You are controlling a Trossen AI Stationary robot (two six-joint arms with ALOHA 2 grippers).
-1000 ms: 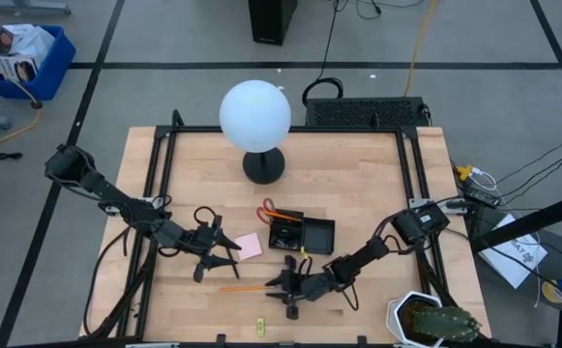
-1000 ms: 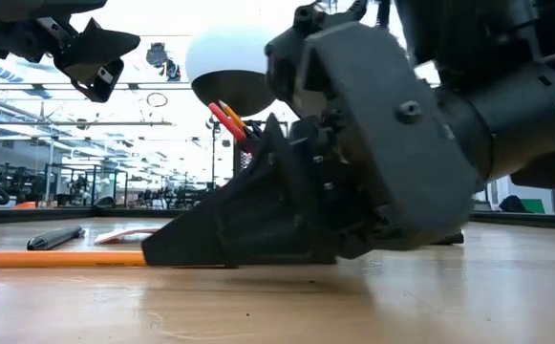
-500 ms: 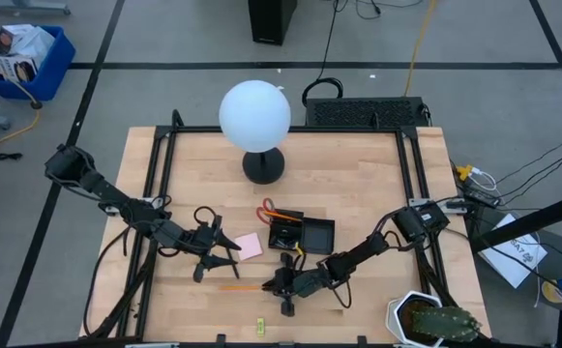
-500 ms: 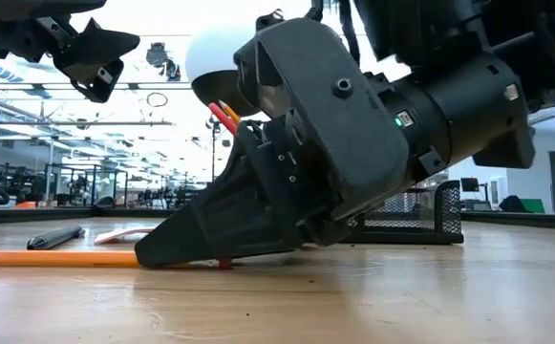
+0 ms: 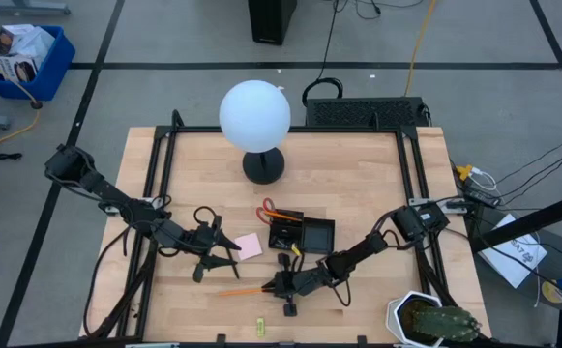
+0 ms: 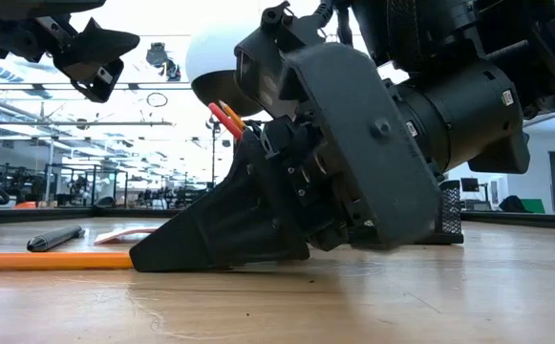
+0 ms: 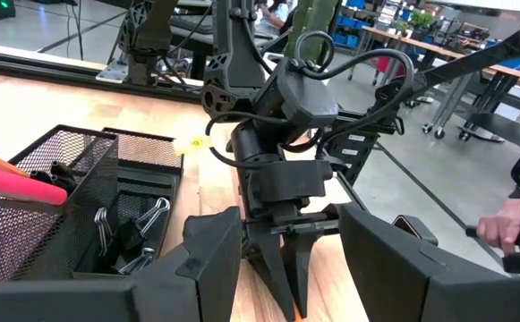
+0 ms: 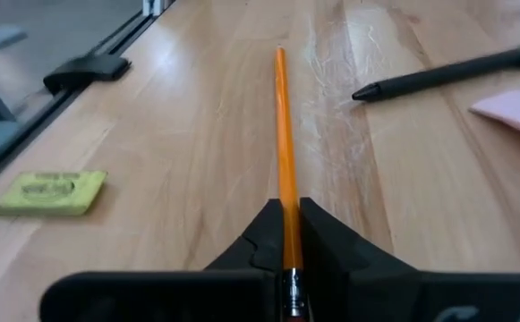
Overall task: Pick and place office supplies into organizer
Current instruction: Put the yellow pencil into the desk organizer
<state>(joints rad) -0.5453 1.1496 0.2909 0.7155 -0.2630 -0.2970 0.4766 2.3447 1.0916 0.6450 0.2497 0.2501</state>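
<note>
Right gripper [image 8: 286, 234] pinching orange pencil [image 8: 283, 134] on table; yellow-green piece [image 8: 49, 193] writing unreadable.

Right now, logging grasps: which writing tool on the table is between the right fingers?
The orange pencil, pinched by the right gripper; the black pen lies free beside it.

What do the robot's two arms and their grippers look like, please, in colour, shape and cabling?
Both arms are matt black with jointed segments and looping black cables. The left gripper and right gripper each end in two dark, wedge-shaped fingers tapering to thin tips. No markings are legible.
</note>
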